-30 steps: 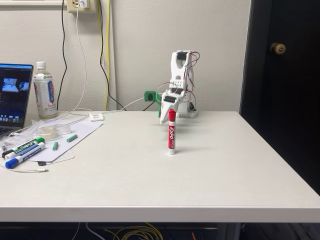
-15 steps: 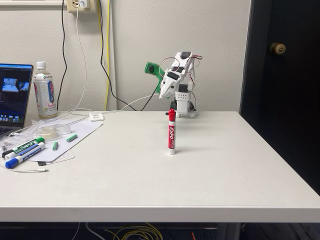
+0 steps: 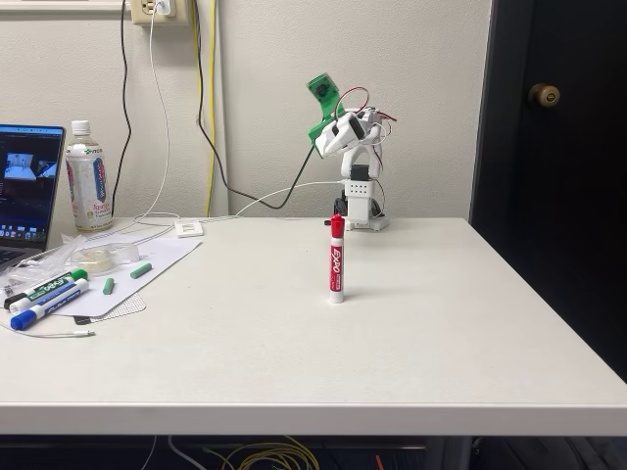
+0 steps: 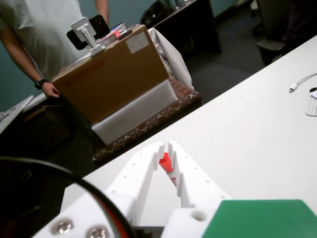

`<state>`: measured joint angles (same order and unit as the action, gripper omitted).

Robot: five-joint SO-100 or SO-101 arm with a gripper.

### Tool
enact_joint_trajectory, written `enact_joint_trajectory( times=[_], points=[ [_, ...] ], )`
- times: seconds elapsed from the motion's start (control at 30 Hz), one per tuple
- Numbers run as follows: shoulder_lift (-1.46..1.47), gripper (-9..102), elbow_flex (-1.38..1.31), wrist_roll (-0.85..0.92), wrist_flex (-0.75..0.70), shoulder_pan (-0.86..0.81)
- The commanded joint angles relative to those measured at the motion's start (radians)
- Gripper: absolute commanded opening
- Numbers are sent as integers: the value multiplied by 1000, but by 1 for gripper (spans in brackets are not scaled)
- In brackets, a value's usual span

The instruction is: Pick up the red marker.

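Fixed view: red marker [image 3: 336, 258] upright at table [image 3: 392, 343] centre, arm base [image 3: 359, 211] behind it at far edge. Gripper [image 3: 324, 147] raised above and behind marker. Left edge: laptop [image 3: 27, 191], bottle [image 3: 87, 177], two lying markers [image 3: 44, 297].

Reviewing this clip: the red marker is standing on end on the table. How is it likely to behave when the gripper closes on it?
The red marker stands upright on a narrow end on the table, so a glancing touch would probably tip it. Being a round cylinder, it would likely roll once down. It looks rigid and light, with a smooth barrel that may slip.
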<state>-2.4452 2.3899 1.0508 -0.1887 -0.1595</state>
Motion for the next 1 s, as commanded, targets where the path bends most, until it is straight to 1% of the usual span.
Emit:
enact_joint_trajectory(
  times=[0.0,0.07,0.23,0.4,0.43,0.5,0.67,0.83,0.97],
  points=[
    [-18,0,-74,133,-58,11],
    [2,0,-74,193,-74,23],
    [86,0,-74,261,-67,38],
    [189,0,-58,347,-34,40],
    [206,0,-44,347,-3,38],
    [233,3,26,347,127,31],
    [337,4,149,327,431,32],
    [405,5,233,304,647,38],
    [489,6,308,295,887,44]
  ],
)
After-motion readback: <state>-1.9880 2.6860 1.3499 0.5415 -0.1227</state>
